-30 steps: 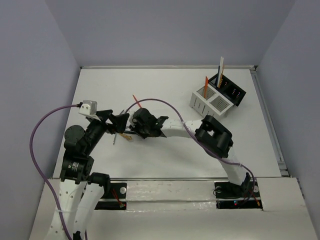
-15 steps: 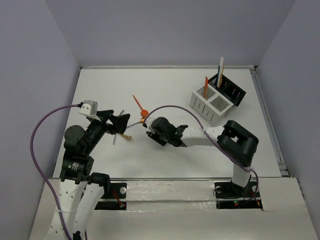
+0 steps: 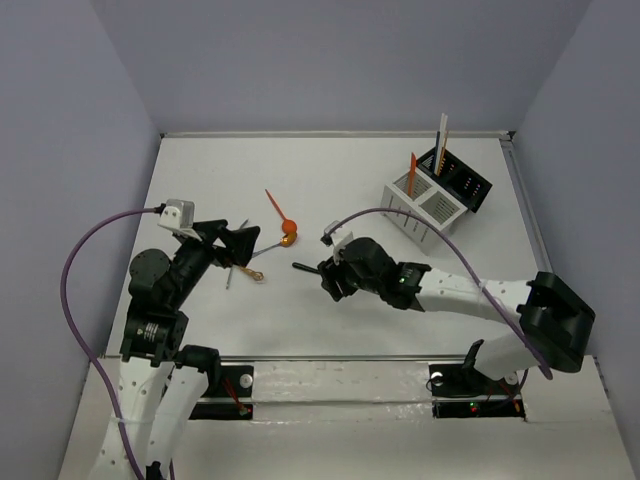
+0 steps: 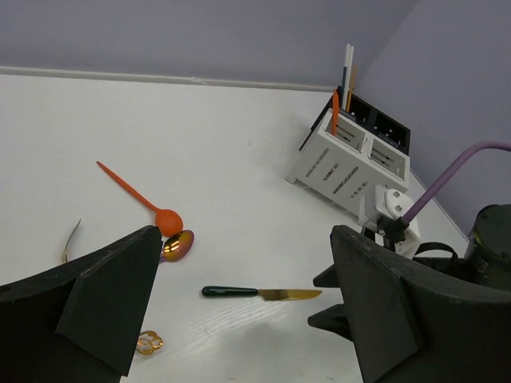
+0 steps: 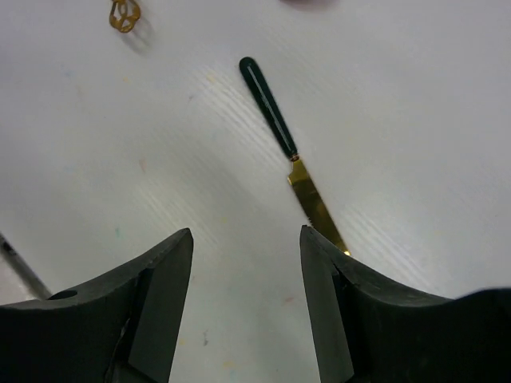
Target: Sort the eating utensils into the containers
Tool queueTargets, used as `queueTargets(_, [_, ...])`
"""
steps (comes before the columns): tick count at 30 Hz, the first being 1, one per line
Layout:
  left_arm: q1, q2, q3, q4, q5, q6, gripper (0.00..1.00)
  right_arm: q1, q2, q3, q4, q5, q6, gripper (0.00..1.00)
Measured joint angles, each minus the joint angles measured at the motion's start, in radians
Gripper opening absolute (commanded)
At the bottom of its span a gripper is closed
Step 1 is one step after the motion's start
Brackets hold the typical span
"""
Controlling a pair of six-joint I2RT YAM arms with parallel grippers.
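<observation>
A black-handled knife (image 3: 303, 267) with a gold blade lies flat on the table; it also shows in the left wrist view (image 4: 231, 292) and the right wrist view (image 5: 268, 105). My right gripper (image 3: 328, 276) is open and empty just right of it, one finger by the blade tip. My left gripper (image 3: 243, 245) is open and empty (image 4: 246, 239), to the left of the knife. An orange spoon (image 3: 280, 214) lies behind, a gold spoon bowl (image 4: 177, 245) beside it. The white caddy (image 3: 420, 207) holds an orange utensil (image 3: 412, 166); the joined black box (image 3: 465, 182) holds tall pieces.
A small gold looped piece (image 4: 148, 342) and a thin grey utensil (image 4: 72, 239) lie by my left gripper. The containers stand at the back right near the wall. A purple cable (image 3: 400, 215) arcs over my right arm.
My right gripper has drawn back to the right, away from my left gripper, uncovering the orange spoon and the knife lying on the table. My left arm has not moved.
</observation>
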State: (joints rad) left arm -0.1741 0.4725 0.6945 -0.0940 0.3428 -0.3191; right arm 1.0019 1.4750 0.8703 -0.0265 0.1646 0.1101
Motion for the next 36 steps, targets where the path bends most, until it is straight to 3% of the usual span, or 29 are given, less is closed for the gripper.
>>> queueTargets(4, [0.0, 0.011, 0.0, 0.0, 0.0, -0.002, 0.99, 0.0, -0.058, -0.08, 0.02, -0.072, 0.146, 0.61])
queueTargets(16, [0.0, 0.02, 0.0, 0.0, 0.011, -0.002, 0.99, 0.0, 0.079, -0.126, -0.015, -0.079, 0.378, 0.69])
queueTargets(24, [0.0, 0.026, 0.0, 0.0, 0.021, -0.002, 0.99, -0.087, 0.176, -0.046, 0.046, -0.044, 0.45, 0.7])
queueTargets(31, [0.0, 0.027, 0.0, 0.0, 0.024, -0.002, 0.99, -0.245, 0.238, 0.009, 0.094, -0.012, 0.465, 0.82])
queueTargets(36, [0.0, 0.03, 0.0, 0.0, 0.024, -0.002, 0.99, -0.281, 0.35, 0.162, 0.05, 0.017, 0.407, 0.86])
